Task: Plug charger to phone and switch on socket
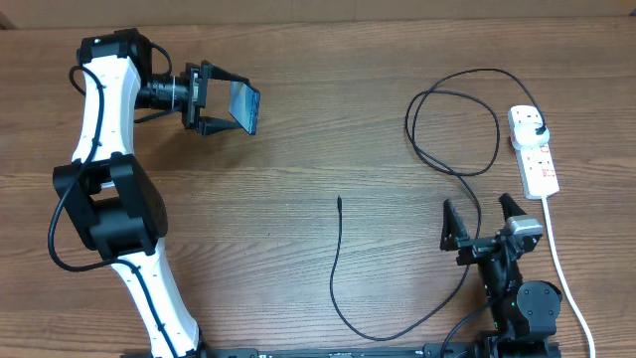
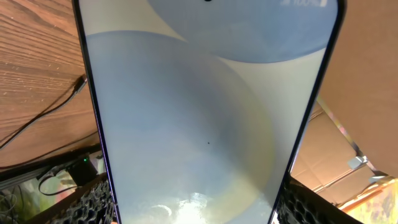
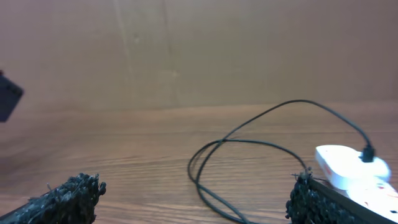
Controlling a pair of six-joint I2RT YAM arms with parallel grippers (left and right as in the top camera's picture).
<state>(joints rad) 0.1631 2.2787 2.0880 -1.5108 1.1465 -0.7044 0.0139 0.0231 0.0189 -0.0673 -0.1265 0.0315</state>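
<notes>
Presently phone (image 1: 248,107) is gripped aloft by left hand (image 1: 233,103); right hand (image 1: 482,215) is spread wide, empty; charger tip (image 1: 339,201) should probably be fetched next.

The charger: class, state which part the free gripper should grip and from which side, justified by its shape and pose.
Probably just behind the connector tip, from above, jaws closing across the cable. That end lies flat and nearly straight on the table, bare wood either side. The right gripper stands open and free; the left gripper holds the phone.
</notes>
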